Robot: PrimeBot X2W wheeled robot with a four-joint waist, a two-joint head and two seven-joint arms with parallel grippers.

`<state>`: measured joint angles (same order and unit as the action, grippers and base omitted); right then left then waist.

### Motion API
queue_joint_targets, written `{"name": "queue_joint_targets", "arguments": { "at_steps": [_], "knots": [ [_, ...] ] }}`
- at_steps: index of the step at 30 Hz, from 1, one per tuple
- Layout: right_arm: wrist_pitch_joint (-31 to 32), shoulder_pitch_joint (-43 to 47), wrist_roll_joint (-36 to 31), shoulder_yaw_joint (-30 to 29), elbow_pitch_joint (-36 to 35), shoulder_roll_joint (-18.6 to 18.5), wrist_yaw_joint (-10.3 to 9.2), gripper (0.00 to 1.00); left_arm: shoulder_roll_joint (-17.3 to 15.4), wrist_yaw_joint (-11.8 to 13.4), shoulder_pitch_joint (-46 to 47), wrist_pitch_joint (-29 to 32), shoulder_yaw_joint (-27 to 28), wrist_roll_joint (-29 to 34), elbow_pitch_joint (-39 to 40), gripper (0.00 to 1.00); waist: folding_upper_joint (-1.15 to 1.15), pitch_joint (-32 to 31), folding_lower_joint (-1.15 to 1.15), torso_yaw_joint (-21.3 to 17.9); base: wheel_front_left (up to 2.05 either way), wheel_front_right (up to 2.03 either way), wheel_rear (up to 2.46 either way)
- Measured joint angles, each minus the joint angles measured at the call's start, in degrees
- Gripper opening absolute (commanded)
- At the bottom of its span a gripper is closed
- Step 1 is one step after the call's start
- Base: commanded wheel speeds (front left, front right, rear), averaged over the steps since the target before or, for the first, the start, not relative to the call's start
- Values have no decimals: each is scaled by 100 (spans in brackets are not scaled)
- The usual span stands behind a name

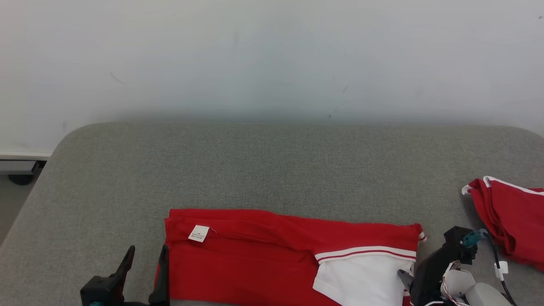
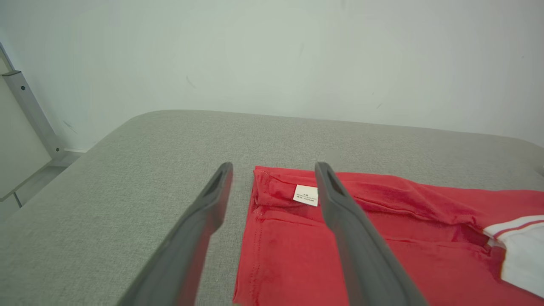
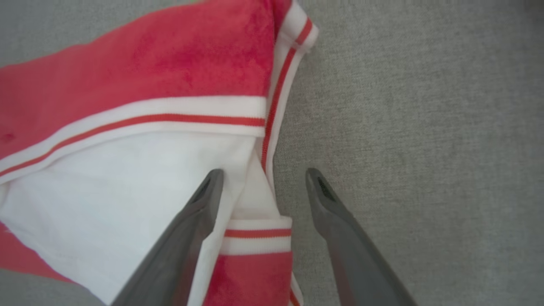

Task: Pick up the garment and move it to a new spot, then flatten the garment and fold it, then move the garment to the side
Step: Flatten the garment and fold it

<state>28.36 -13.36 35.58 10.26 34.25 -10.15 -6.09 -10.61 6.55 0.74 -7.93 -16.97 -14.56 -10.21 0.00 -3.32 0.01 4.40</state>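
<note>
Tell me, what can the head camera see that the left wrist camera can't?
Head view: a second red garment at the table's right edge, and the right gripper at the nearer garment's white end. Left wrist view: a slanted grey metal bar beside the table, by the wall. Both: the red garment, its white label, the grey table and the open left gripper.

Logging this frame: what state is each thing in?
Red fabric garment with white striped collar: partly folded, lying flat on grey padded surface, unheld.
Second red garment, white-trimmed: bunched, far right.
Left gripper: open, straddling first garment's left edge.
Right gripper: open, straddling its collar end.
</note>
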Motion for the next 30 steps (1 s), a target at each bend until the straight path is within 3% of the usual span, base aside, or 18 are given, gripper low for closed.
{"name": "queue_joint_targets", "arguments": {
  "at_steps": [6,7,9,11,12,13,15,22,30],
  "knots": [
    [145,-160,23,-64,249,98,-31,100,2,0,32,88,-27,1,-1,100,0,26,-1,42,0,0,0],
    [151,-161,24,-82,298,98,-48,93,10,0,69,91,-42,0,-2,100,0,30,-1,56,0,0,0],
    [221,-246,24,-107,416,110,-57,48,13,0,93,92,-32,0,2,100,0,36,-1,78,0,0,0],
    [254,-318,27,-138,490,131,-73,38,12,0,92,132,-32,0,1,100,0,39,-1,91,0,0,0],
    [290,-349,30,-143,522,149,-74,27,12,0,92,133,-34,0,1,100,0,39,-1,97,0,0,0],
    [290,-349,30,-143,522,149,-74,27,12,0,92,133,-34,0,1,100,0,39,-1,97,0,0,0],
    [292,-378,30,-167,567,177,-76,0,13,0,92,134,-34,0,0,100,0,37,-1,108,0,0,0],
    [339,-476,31,-323,683,159,-97,0,5,0,80,136,-12,-8,-32,100,0,-31,-1,101,0,0,0],
    [333,-422,-96,-392,155,-449,-97,0,-35,0,-91,144,67,-55,-67,100,0,-193,-1,2,0,0,0]
  ]
}}
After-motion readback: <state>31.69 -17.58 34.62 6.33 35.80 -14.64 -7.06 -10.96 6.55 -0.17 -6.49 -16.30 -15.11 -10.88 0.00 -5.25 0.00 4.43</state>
